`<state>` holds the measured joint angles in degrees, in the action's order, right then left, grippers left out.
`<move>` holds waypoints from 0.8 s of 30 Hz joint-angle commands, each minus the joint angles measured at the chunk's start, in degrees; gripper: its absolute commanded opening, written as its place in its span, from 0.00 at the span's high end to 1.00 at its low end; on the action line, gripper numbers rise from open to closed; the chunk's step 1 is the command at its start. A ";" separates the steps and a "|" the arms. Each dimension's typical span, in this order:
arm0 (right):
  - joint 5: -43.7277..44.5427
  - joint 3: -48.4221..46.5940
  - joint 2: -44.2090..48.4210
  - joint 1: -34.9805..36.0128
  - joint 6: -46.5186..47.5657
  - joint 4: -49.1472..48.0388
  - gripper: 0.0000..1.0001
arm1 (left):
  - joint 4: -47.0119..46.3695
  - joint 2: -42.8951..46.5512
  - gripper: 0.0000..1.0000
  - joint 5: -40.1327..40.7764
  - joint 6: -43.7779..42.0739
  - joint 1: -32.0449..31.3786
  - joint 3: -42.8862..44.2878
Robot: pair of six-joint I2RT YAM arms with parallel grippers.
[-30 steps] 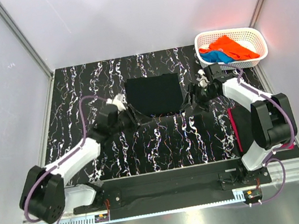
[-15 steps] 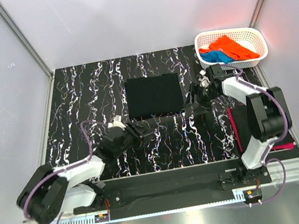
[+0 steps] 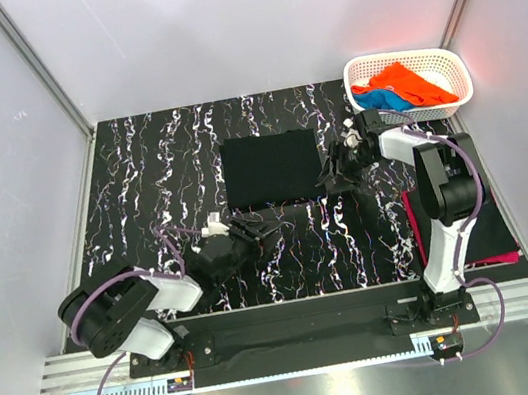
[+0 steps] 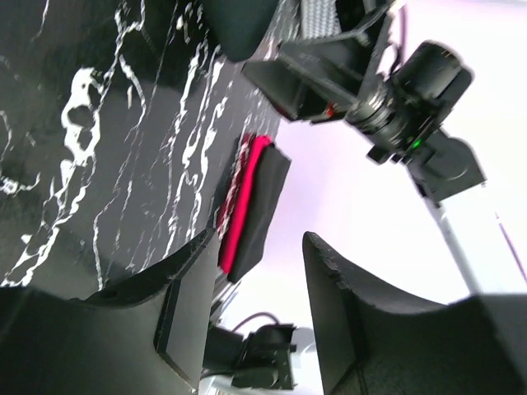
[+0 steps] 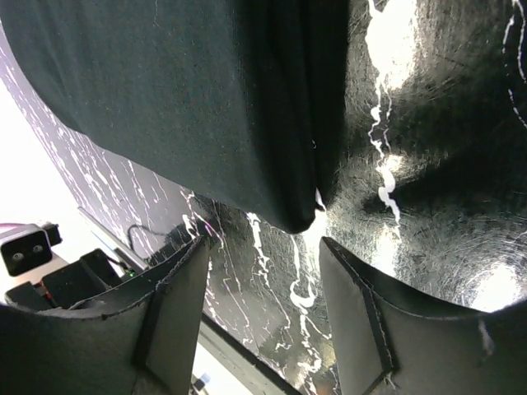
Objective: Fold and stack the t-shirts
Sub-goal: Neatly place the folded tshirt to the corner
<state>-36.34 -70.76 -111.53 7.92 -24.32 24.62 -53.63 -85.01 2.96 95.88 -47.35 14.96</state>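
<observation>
A black t-shirt (image 3: 271, 168), folded into a neat rectangle, lies flat near the middle of the dark marbled bench (image 3: 137, 168). The right gripper (image 5: 263, 247) sits low at that shirt's right edge. Its jaws are apart and hold nothing, and the wrist view shows a folded corner of the cloth just ahead of the gap between them. The left gripper (image 4: 255, 247) is nearer the front of the bench, clear of the folded shirt, and points to the right. Its jaws are also spread with nothing between them. At the bench's right edge, beside the right arm's base, a magenta t-shirt (image 4: 237, 210) lies in a small pile with another black t-shirt (image 4: 268, 193). The white lattice basket (image 3: 402, 55) in the far right corner holds an orange t-shirt (image 3: 407, 80) and a blue t-shirt (image 3: 385, 101), bunched together.
</observation>
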 commanded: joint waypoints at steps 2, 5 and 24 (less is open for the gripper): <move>-0.14 1.40 0.95 0.07 -1.96 -1.42 0.38 | -1.75 3.01 0.50 4.69 -1.91 -0.37 1.12; 2.06 6.04 4.19 0.07 -6.94 -3.51 0.36 | 2.89 4.41 0.50 3.99 -7.17 -0.28 3.66; 18.40 14.87 33.47 0.07 -16.03 3.05 0.19 | 3.78 -12.36 0.37 14.87 -1.85 -3.88 15.96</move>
<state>-23.33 -53.47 -83.22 7.88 -42.19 21.52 -44.47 -94.89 10.22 91.37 -49.89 26.28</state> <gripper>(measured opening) 0.803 0.627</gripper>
